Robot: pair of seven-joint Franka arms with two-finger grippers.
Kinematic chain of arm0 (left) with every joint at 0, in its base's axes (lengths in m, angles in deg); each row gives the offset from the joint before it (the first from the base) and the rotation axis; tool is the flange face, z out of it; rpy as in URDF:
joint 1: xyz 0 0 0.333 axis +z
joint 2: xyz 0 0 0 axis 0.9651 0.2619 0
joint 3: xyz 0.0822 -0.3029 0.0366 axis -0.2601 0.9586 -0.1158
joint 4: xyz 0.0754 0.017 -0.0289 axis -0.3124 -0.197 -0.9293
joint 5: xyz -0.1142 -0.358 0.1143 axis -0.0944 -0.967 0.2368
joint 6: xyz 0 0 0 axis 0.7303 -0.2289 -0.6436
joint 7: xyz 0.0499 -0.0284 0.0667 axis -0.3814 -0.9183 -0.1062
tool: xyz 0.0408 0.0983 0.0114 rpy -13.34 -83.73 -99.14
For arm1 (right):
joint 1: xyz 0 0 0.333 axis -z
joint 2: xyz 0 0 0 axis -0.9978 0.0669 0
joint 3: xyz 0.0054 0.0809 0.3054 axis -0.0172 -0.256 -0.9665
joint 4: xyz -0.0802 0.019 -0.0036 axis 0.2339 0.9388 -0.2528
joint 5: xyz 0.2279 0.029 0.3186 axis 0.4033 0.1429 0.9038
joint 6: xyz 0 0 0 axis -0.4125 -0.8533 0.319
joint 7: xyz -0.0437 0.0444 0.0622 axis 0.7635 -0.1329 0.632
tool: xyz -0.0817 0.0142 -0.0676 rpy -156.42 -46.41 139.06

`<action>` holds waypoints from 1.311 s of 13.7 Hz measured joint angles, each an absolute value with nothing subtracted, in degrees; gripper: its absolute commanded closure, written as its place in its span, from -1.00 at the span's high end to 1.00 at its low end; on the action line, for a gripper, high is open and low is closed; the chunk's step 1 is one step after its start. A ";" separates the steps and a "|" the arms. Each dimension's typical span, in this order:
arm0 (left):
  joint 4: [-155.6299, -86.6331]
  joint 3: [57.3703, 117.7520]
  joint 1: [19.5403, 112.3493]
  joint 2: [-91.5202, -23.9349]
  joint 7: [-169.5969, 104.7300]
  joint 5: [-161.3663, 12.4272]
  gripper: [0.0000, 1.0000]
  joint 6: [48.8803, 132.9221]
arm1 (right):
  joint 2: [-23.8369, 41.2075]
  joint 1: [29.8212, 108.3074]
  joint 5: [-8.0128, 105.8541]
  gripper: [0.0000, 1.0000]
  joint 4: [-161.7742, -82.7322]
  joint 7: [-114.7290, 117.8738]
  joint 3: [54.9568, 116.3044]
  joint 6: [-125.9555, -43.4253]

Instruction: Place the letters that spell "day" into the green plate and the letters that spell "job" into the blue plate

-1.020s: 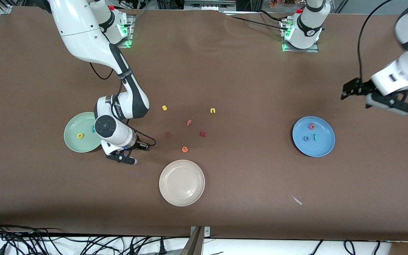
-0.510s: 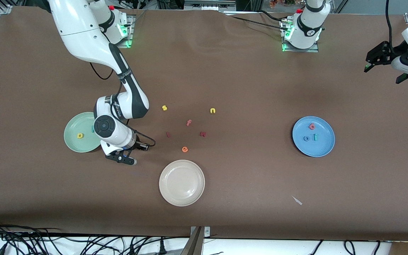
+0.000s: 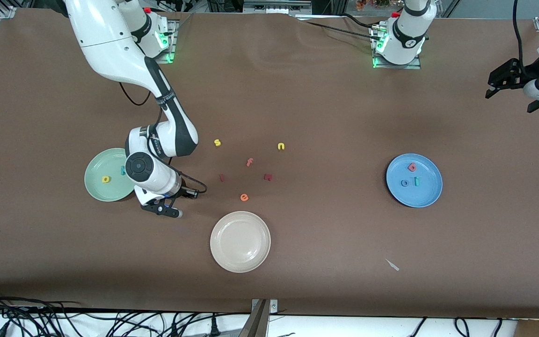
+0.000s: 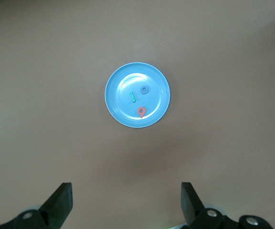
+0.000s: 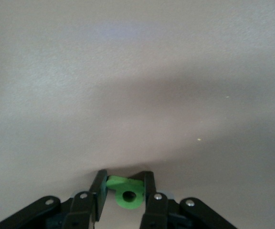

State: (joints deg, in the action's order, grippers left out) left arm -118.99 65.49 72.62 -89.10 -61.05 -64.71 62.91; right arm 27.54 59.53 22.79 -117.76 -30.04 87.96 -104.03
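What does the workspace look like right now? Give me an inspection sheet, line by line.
Surface: brown table, bare cloth between items.
Job's things: green plate holds a yellow letter and a teal letter; blue plate holds a pink b, a blue o and a teal j; green letter is clamped in the right gripper.
Clutter: cream plate; loose s, n, f, e; two dark red pieces, unreadable.
Grippers: right gripper shut on the green letter, beside the green plate; left gripper open, high up behind the blue plate.
Cables: bundle along the table's front edge.
Surroundings: lab equipment beyond the back edge, a box by the front edge.
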 measured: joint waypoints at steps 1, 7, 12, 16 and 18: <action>-118.94 65.19 72.31 -89.09 -59.38 -64.73 1.00 62.91 | 27.54 59.51 22.79 -0.51 -117.18 -29.83 87.89 -102.73; -118.87 64.88 71.34 -89.09 -48.38 -64.73 1.00 62.91 | 25.56 59.79 22.77 -0.51 -114.76 -19.62 91.13 -92.78; -118.12 65.81 71.02 -89.08 -47.91 -64.75 1.00 62.91 | 19.78 60.03 22.68 -0.51 -118.26 -7.20 96.72 -86.33; -118.00 65.74 71.05 -89.05 -47.84 -64.75 1.00 62.91 | 15.03 60.17 21.95 -0.50 -127.67 1.54 99.92 -91.68; -117.95 65.68 71.13 -89.04 -47.84 -64.75 1.00 62.91 | 13.57 60.25 21.93 -0.48 -132.34 7.04 102.26 -94.93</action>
